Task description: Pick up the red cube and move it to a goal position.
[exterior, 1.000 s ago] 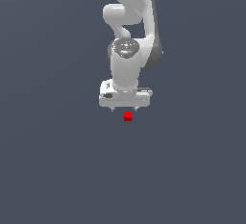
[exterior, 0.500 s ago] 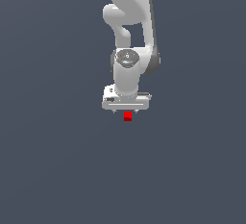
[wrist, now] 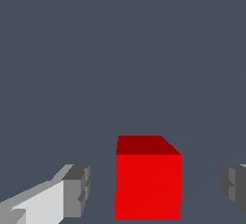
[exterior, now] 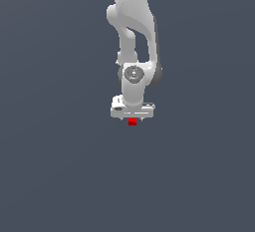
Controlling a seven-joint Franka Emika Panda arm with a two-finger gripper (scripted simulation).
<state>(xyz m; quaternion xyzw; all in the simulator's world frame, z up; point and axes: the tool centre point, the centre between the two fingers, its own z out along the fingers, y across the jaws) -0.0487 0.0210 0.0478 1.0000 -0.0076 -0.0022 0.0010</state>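
Now the claw stands wide open with the red cube between its fingers, touching neither. Judging by this, it should close evenly, keeping the cube centred, then lift straight up before travelling.

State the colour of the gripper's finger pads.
Dark grey pads, clearest in the wrist view, flanking the red cube.

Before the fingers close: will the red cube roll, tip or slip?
The red cube has flat faces, so it probably won't roll. It looks as wide as tall: unlikely to tip. The gripper fingers flank it with gaps, so contact may nudge it slightly.
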